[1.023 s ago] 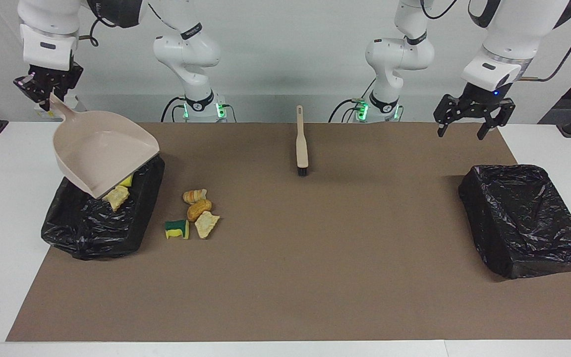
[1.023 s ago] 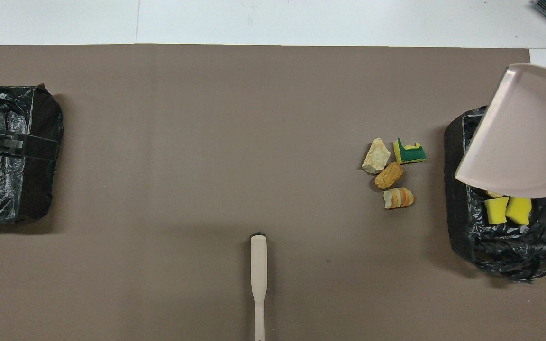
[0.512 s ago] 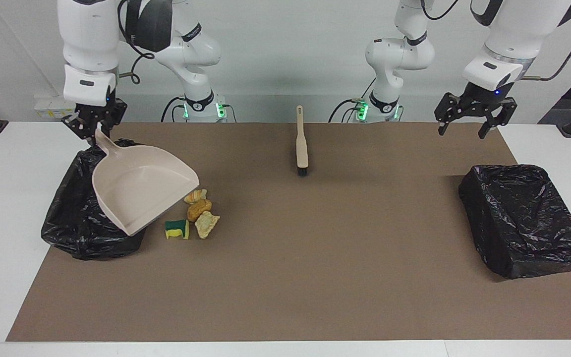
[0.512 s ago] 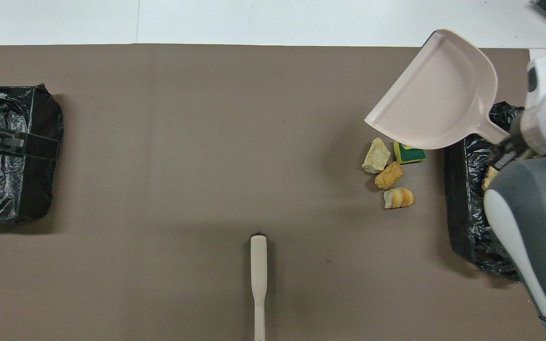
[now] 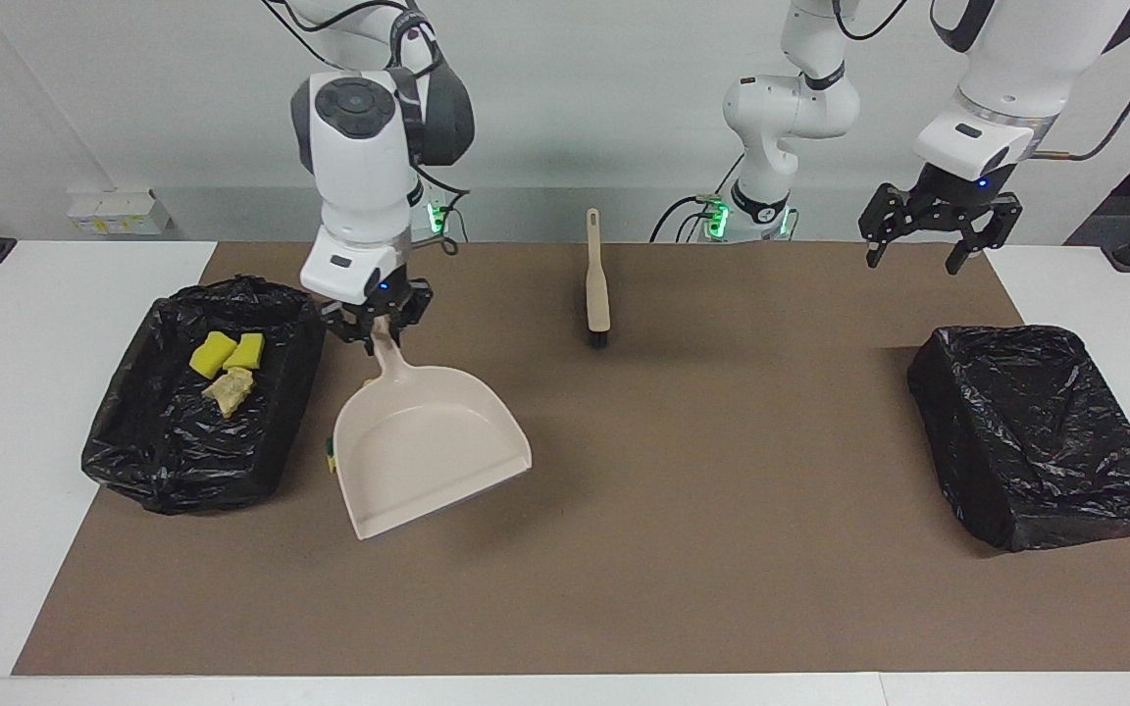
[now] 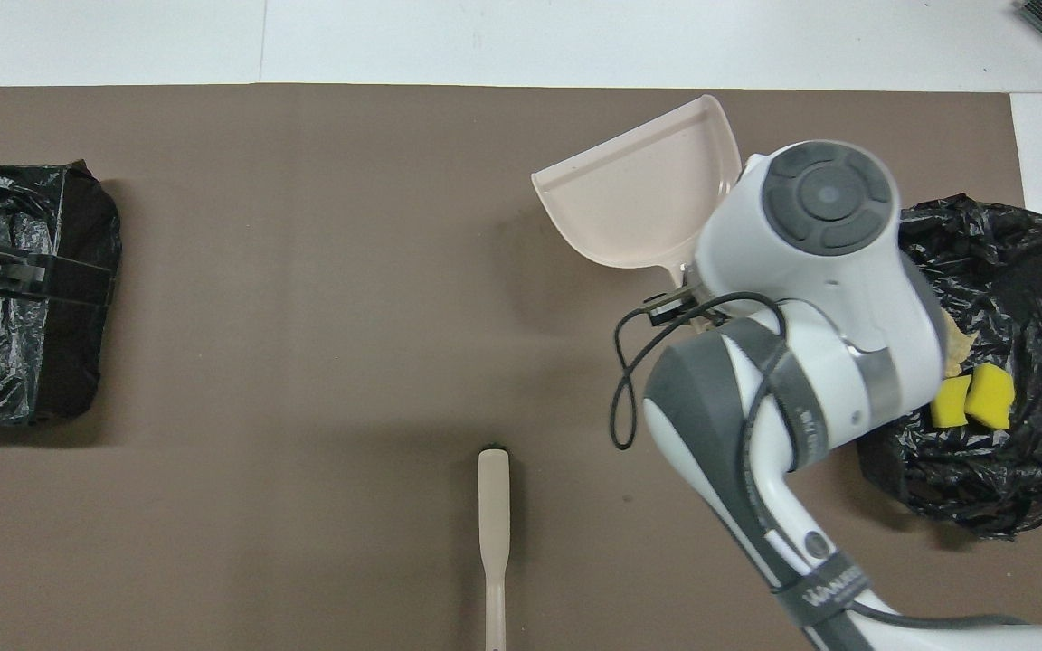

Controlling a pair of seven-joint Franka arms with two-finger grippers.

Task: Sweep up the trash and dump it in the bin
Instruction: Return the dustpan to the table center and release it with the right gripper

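My right gripper (image 5: pixel 376 331) is shut on the handle of the beige dustpan (image 5: pixel 428 451), held tilted a little above the mat next to the bin at the right arm's end (image 5: pixel 182 480). Two yellow sponge chunks (image 5: pixel 214 353) and a tan piece (image 5: pixel 229 390) lie in that bin. The pan hides the scraps on the mat; only a green sliver (image 5: pixel 330 454) shows at its edge. In the overhead view the right arm covers them, with the dustpan (image 6: pixel 643 194) and the bin (image 6: pixel 982 488) showing. My left gripper (image 5: pixel 918 257) is open and empty, waiting in the air.
A beige brush (image 5: pixel 596 284) lies on the brown mat near the robots at the middle, also in the overhead view (image 6: pixel 493 524). A second black-lined bin (image 5: pixel 1036 431) stands at the left arm's end, with nothing showing in it.
My right arm has swung the dustpan from over the bin to over the scraps on the mat. The bin's scraps now show. The left arm has not moved.
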